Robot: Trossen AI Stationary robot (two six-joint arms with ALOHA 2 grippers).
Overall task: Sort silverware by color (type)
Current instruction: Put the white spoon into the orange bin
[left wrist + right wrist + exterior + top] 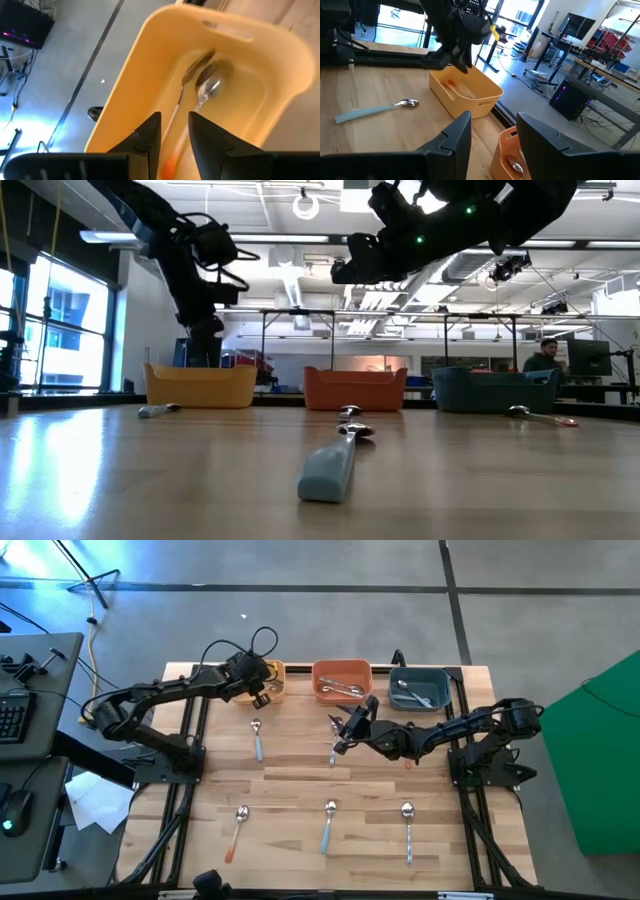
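Note:
My left gripper (175, 135) hangs open over the yellow bin (272, 680) at the table's far left. Two spoons lie in that bin: one with a bright bowl (209, 88), and an orange handle (170, 163) shows below the gap between my fingers. My right gripper (492, 140) hovers open above the table in front of the orange bin (342, 678), holding nothing. On the table lie a blue-handled spoon (257, 738), an orange-handled spoon (237, 830), another blue-handled spoon (328, 825) and a silver spoon (408, 830). A further spoon (333, 752) lies under the right gripper.
The orange bin holds spoons (340, 690), and so does the dark teal bin (420, 687) at the far right. The three bins stand in a row along the far edge. Bare wood lies between the two rows of spoons. A person (545, 358) sits in the room behind.

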